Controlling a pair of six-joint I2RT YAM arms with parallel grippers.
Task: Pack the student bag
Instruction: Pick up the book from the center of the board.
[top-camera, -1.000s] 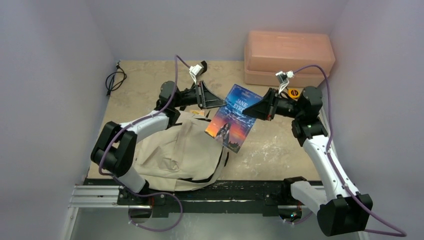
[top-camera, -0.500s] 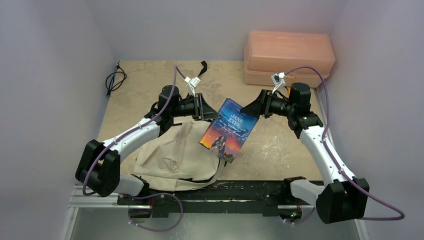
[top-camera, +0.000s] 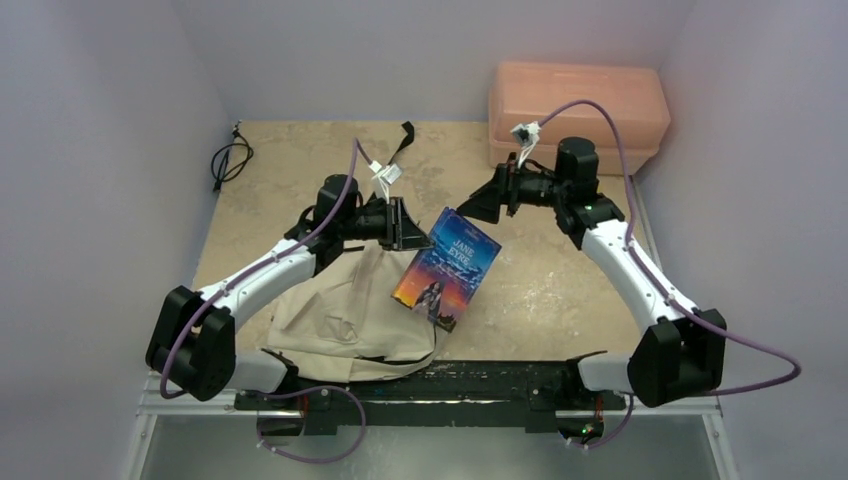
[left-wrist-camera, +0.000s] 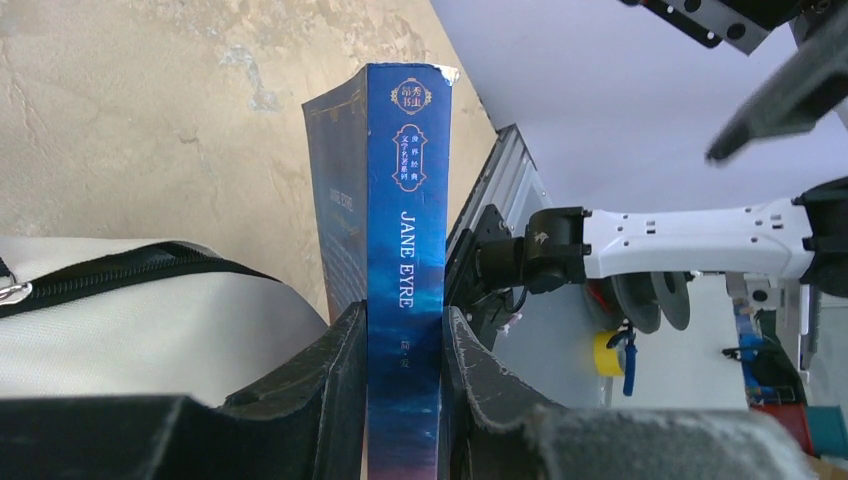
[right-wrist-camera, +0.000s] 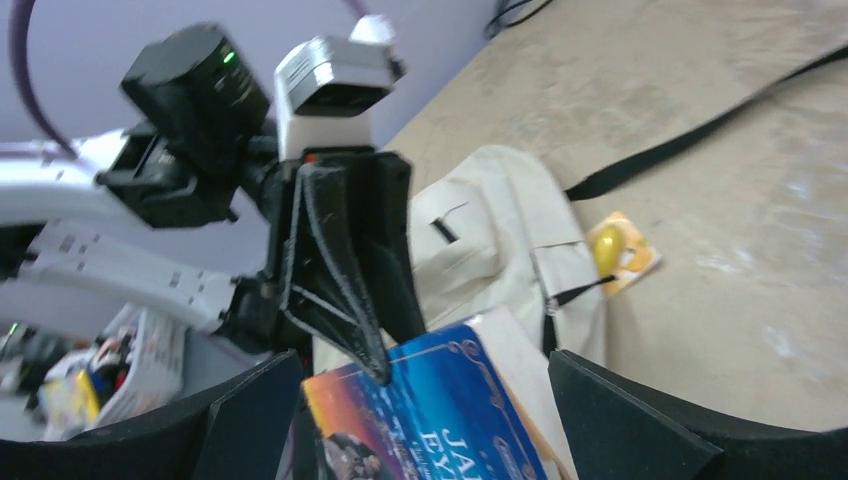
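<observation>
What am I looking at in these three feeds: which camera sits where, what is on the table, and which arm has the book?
Two robot arms are bolted at the near edge of a table. The wide picture looks down from above and behind them, with the left arm on the left. The other two pictures come from a camera on each wrist. The left pincer is shut on a Jane Eyre paperback, clamping it near the spine. Next to it lies the beige student bag, its zip showing in the left wrist view. The right pincer is open close to the book and grips nothing. At the back are a pink plastic box and a black cable.
</observation>
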